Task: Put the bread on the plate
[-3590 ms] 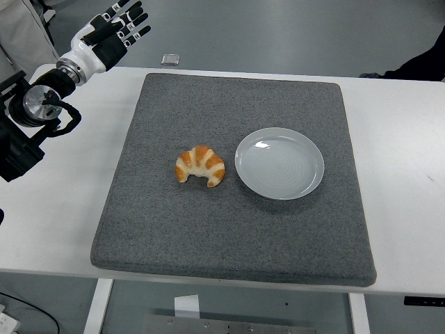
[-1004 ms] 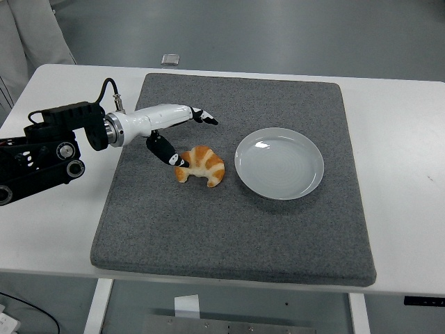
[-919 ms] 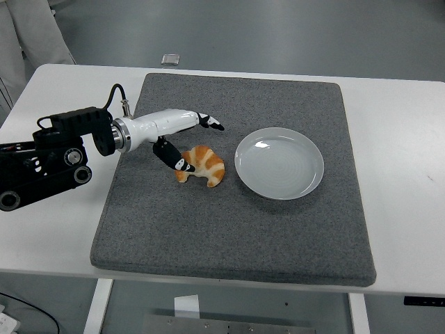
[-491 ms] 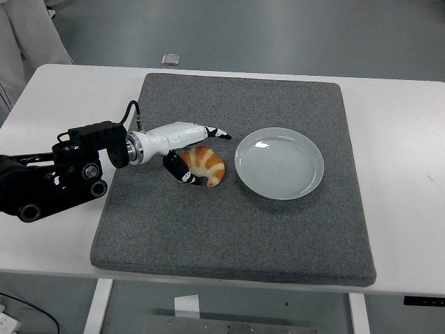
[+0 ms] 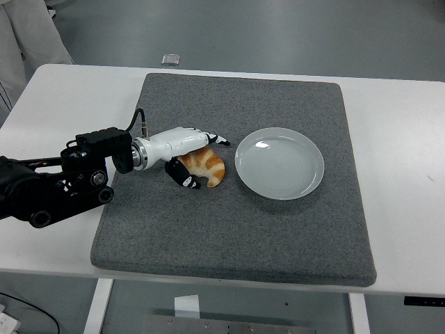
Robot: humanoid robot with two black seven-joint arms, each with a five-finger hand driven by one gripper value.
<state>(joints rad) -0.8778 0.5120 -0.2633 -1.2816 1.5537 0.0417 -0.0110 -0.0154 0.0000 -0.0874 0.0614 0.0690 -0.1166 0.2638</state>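
On the white table (image 5: pixel 407 139) lies a grey mat (image 5: pixel 278 236), the empty plate (image 5: pixel 279 163) sitting toward its three o'clock side, and just beside the plate at nine o'clock the bread (image 5: pixel 206 165) rests on the mat with the left hand (image 5: pixel 186 149) cupped around it, fingers over the top and thumb at its near left side.
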